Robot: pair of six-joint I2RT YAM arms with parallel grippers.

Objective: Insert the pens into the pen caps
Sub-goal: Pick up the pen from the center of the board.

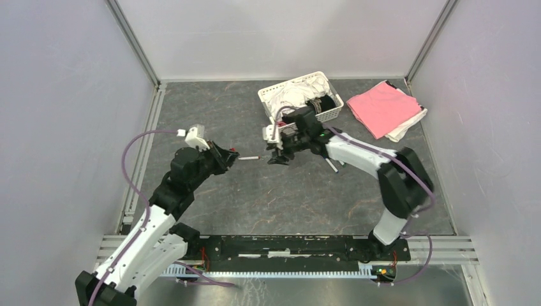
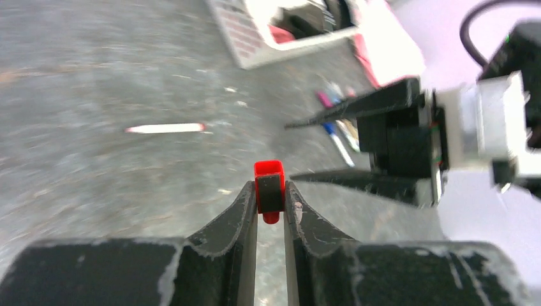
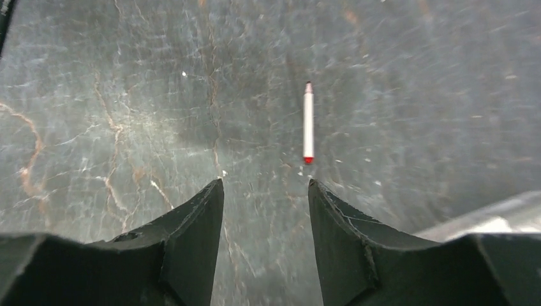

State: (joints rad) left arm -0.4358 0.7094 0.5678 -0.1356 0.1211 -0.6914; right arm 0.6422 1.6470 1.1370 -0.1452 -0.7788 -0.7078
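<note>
Between the two grippers, on the grey desk (image 1: 255,204), a white pen (image 1: 249,157) with a red tip is seen lying flat, touched by neither. The right gripper (image 3: 265,191) is held above the desk with its fingers (image 3: 198,217) released and spread apart, gripping nothing. In the right wrist view the pen lies just beyond the tips, offset toward one finger rather than centred on the gap. The left gripper (image 2: 270,189) is clenched on a red pen cap (image 2: 269,172), whose open end is turned away from the wrist. Further pens (image 2: 335,134) are scattered on the desk, partly screened in the left wrist view by the right gripper. A white basket (image 1: 332,115) and a pink folded cloth (image 1: 383,107) are set farther back.
</note>
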